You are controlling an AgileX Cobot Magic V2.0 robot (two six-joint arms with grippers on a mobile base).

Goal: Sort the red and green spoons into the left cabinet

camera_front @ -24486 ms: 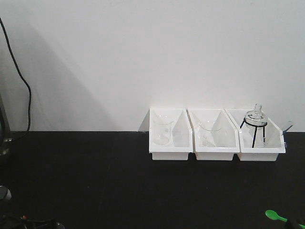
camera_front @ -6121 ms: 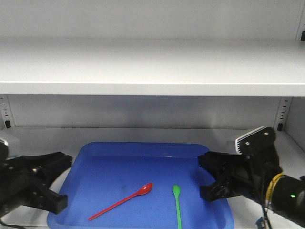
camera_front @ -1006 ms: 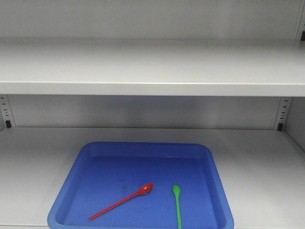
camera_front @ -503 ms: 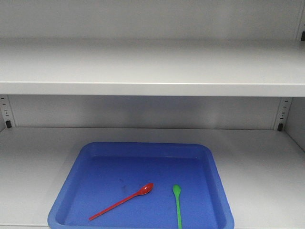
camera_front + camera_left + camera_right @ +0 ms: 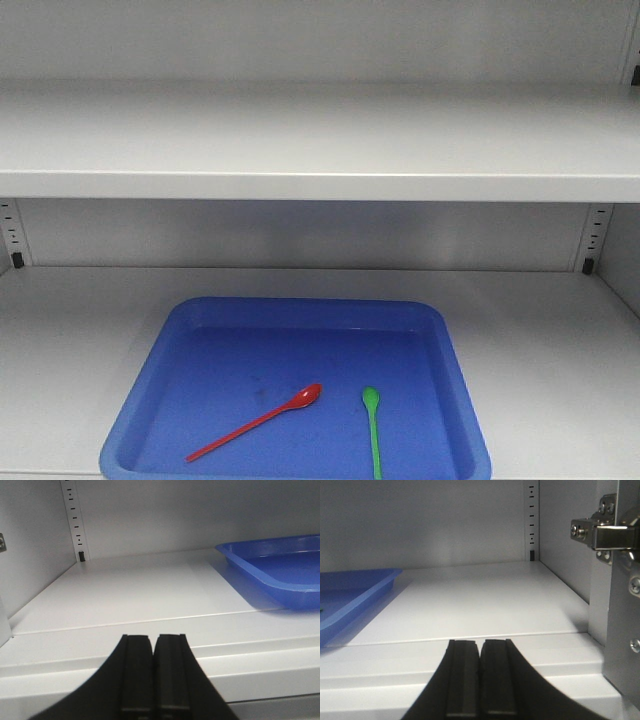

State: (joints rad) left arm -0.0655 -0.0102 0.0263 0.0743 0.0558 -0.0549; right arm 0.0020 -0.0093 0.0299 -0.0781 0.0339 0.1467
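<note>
We see the red spoon (image 5: 256,423) and the green spoon (image 5: 373,432) lying flat and apart in the blue tray (image 5: 300,312) on the pale grey left cabinet's (image 5: 320,140) lower shelf, red slanting with its bowl up-right, green nearly straight with its bowl farthest from us

No text, label, brand or number can be read — not in any view.

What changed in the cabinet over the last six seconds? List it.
Both grippers, shut beside the blue tray then, have withdrawn from the front view; the left gripper and right gripper are still shut, empty. The red spoon and green spoon stayed put.
</note>
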